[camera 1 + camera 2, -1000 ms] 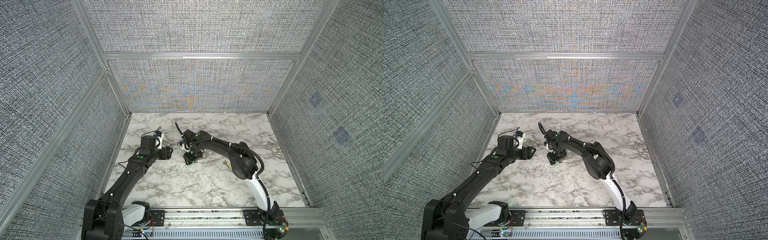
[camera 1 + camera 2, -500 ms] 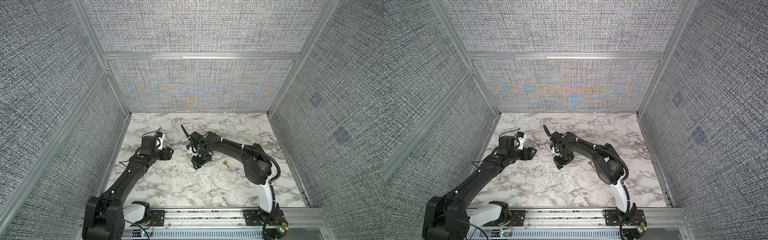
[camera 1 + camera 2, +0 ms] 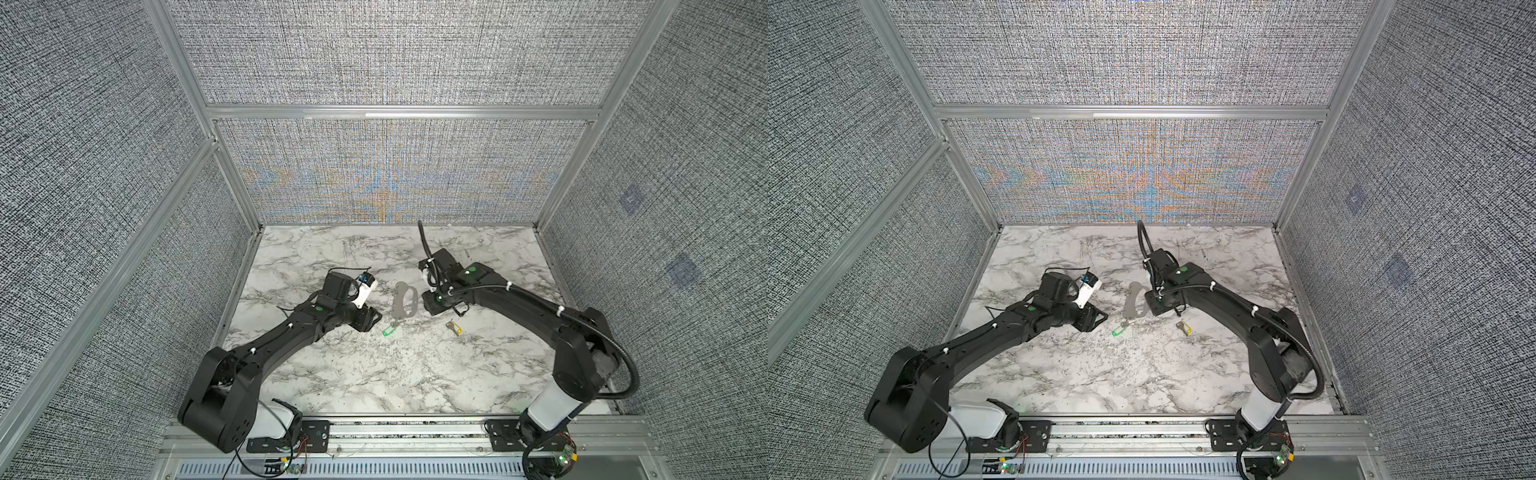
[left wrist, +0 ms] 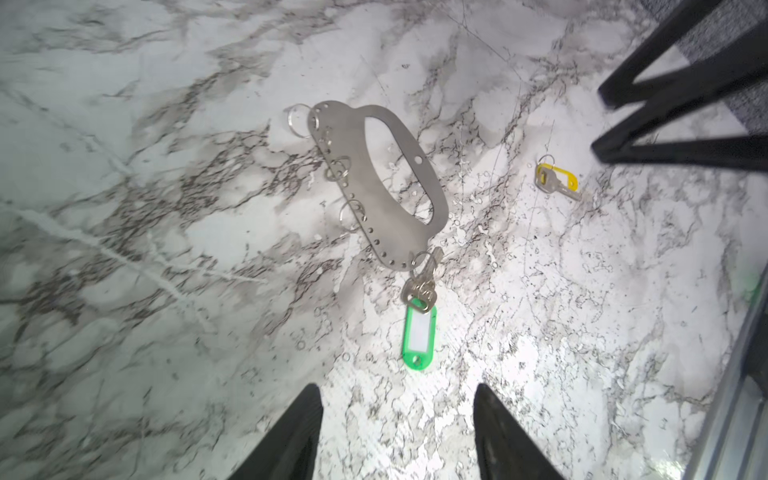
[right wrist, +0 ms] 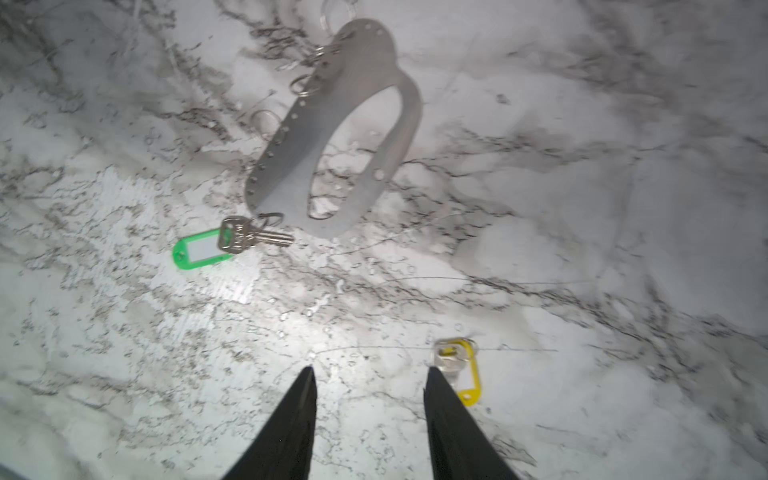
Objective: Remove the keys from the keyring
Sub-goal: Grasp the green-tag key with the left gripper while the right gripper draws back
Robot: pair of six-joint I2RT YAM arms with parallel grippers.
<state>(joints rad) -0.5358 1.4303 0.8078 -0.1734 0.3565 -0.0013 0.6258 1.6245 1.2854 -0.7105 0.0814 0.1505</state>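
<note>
Keyring (image 4: pixel 353 158) looking stiff, thin, slippery, lying flat. Green-tagged key (image 4: pixel 417 291) attaching at its end, light; judging plastic tag (image 4: pixel 419 332) best hold. Left gripper (image 4: pixel 395 388), right gripper (image 5: pixel 370 370) standing open, carrying nothing.

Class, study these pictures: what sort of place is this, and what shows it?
Most likely a robot test cell: a left arm and a right arm mounted on an aluminium rail, grey textured panels walling in a marble-patterned tabletop, and a keyring laid out on it.
</note>
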